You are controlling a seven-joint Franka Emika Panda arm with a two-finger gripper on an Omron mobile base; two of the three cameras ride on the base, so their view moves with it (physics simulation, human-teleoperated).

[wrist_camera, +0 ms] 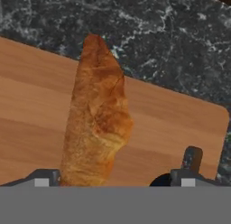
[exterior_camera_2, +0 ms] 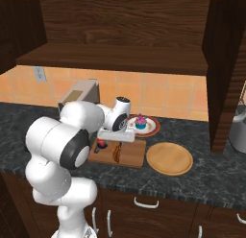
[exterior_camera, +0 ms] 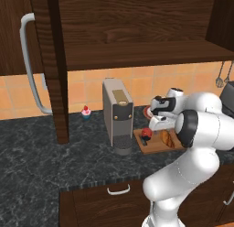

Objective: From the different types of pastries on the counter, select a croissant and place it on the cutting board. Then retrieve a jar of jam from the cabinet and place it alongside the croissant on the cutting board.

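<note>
Resting on cutting board [wrist_camera: 180,123]: croissant [wrist_camera: 97,123], jar of jam [exterior_camera: 146,132] (red); claw [wrist_camera: 117,175] apart.

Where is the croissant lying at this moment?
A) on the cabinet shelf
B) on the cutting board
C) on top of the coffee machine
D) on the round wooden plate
B: the croissant lies flat on the cutting board, and the red jar of jam stands on the same board near its other end.

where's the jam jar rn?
The jam jar sits on the cutting board, at its end nearest the coffee machine, beside the croissant.
</note>
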